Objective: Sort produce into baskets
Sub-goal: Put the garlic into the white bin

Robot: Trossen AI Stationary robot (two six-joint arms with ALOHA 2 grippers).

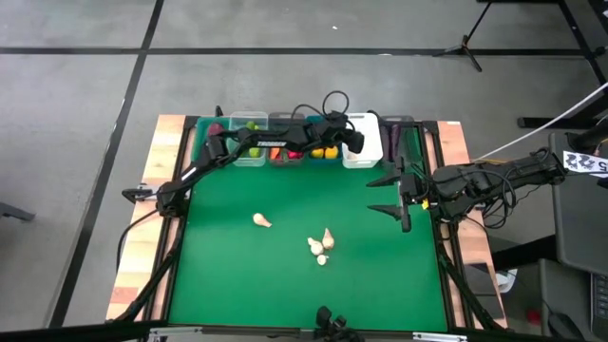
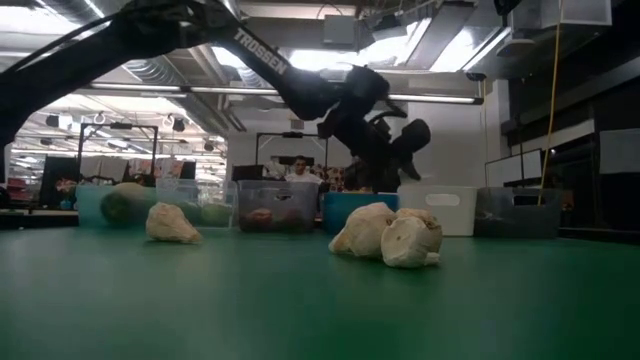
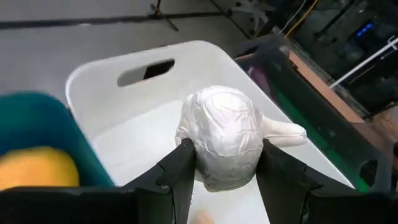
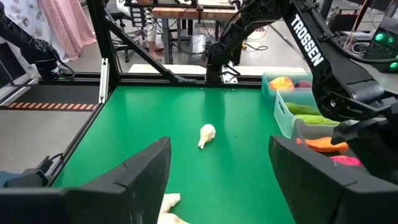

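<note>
The left gripper [image 3: 221,180] is clamping a whitish garlic bulb [image 3: 222,144] over the white rectangular plastic bin [image 3: 118,106]. "TROSSEN" is showing in white on the dark left arm [image 2: 262,52]. The right gripper [image 1: 397,195] is hanging wide open and empty above the green table [image 1: 285,275].

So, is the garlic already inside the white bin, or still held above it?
Still held: the left gripper is shut on the garlic above the white bin.
</note>
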